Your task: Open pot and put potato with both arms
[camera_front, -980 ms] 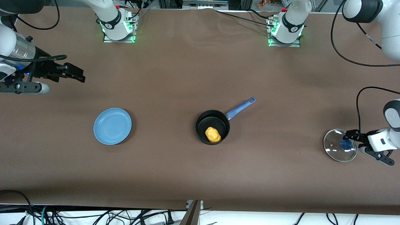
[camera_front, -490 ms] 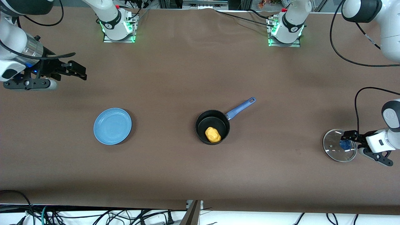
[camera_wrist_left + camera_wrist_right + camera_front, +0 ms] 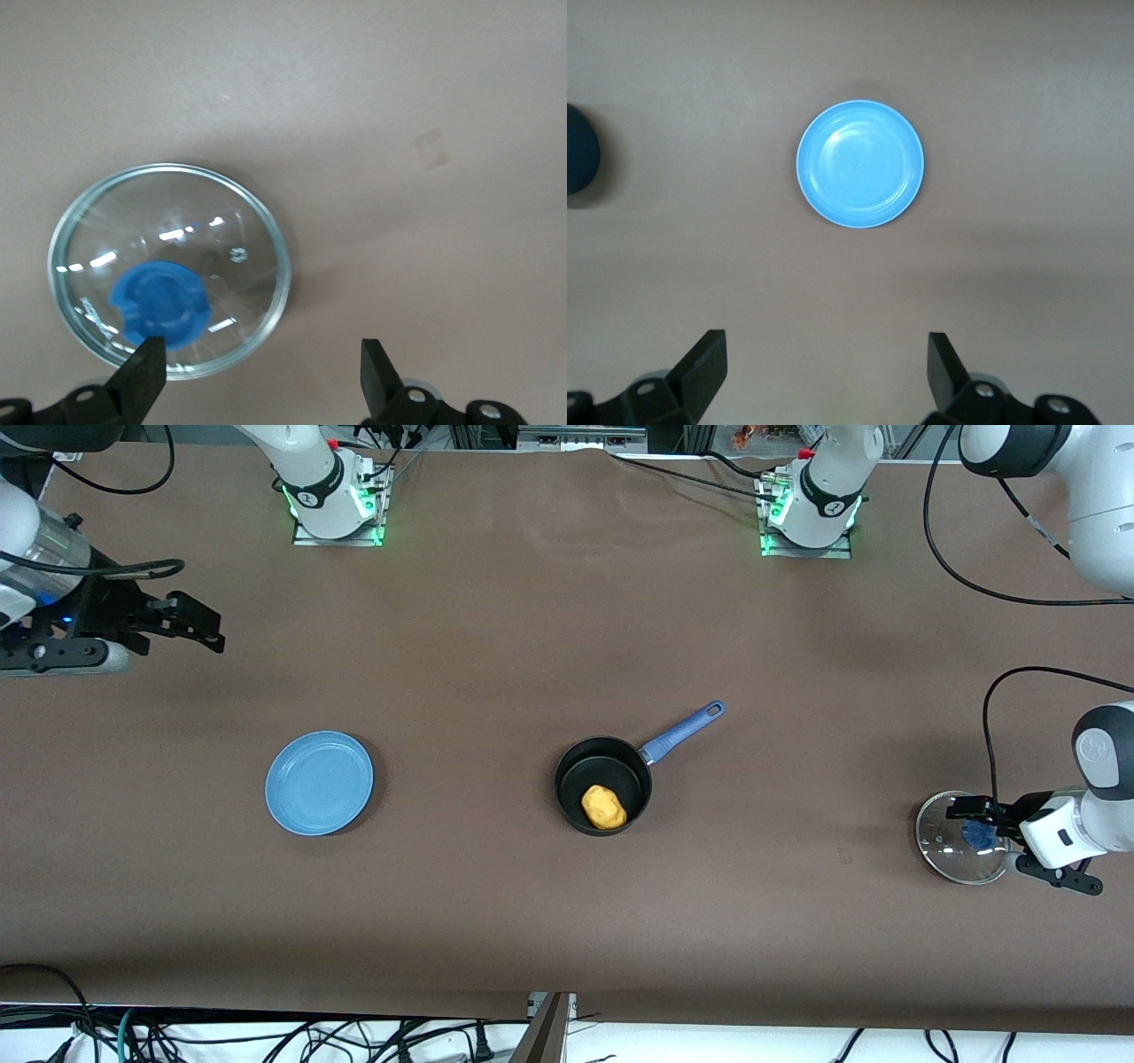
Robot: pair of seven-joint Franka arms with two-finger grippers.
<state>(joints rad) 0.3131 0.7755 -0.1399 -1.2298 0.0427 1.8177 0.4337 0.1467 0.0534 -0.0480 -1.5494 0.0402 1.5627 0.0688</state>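
Near the middle of the surface [image 3: 496, 646] sits the pot [image 3: 603, 784], uncovered, with the potato [image 3: 604, 807] lying inside it. Its glass lid [image 3: 961, 838] rests flat at the left arm's end, well apart from the pot. Over the lid hangs the left hand [image 3: 961, 812], fingers spread. At the right arm's end, the right hand [image 3: 202, 627] is up in the air, fingers spread, empty. A blue plate [image 3: 319, 783] lies bare.

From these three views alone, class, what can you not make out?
- Pot: cut off by the edge in the right wrist view, so the potato is unseen there.
- Lid: part of its rim is covered by the left gripper in the front view.
- Right gripper: only its fingers show in the right wrist view.
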